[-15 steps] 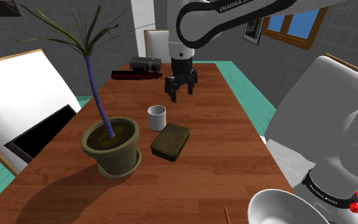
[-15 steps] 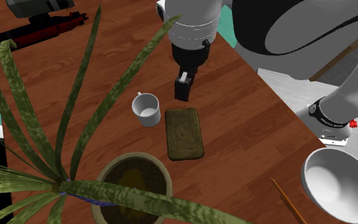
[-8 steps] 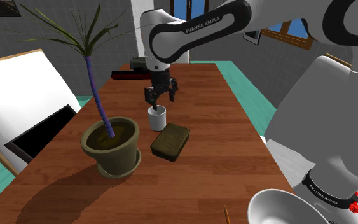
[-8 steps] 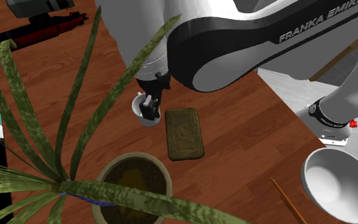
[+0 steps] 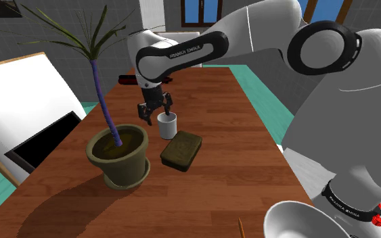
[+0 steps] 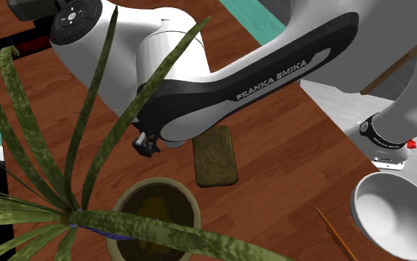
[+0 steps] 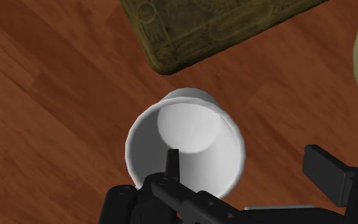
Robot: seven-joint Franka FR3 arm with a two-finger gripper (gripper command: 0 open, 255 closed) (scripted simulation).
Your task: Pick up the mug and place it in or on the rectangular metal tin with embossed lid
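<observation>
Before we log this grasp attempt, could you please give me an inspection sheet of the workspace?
Surface: wooden table, things spread along it.
Job's things: white mug upright and empty; tin lying flat close beside it, lid on.
Clutter: potted plant; white bowl; red-and-black item at the far end.
Grippers: jaws open, straddling the mug's rim, one over its opening and one outside; no grip yet.
Cables: nothing seen.
Surroundings: teal floor; window.
</observation>
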